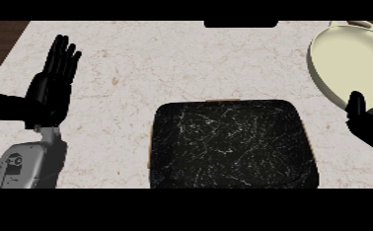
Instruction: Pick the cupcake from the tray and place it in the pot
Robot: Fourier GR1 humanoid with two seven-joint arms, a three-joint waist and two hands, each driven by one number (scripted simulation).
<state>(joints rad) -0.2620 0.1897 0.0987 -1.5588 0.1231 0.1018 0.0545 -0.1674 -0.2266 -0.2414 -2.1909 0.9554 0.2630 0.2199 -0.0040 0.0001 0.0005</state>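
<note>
Worktop of pale marble, filling the view. Black marbled tray low at centre, no cupcake visible on it. Cream pot at right edge. Left hand flat, fingers straight, at left. Right hand partly visible beside pot; fingers' state impossible to tell.

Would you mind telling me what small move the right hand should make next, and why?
Probably ease the right hand clear of the pale cream pot: it shows at the pot's near rim, the black marbled tray looks bare, and no cupcake is visible.
</note>
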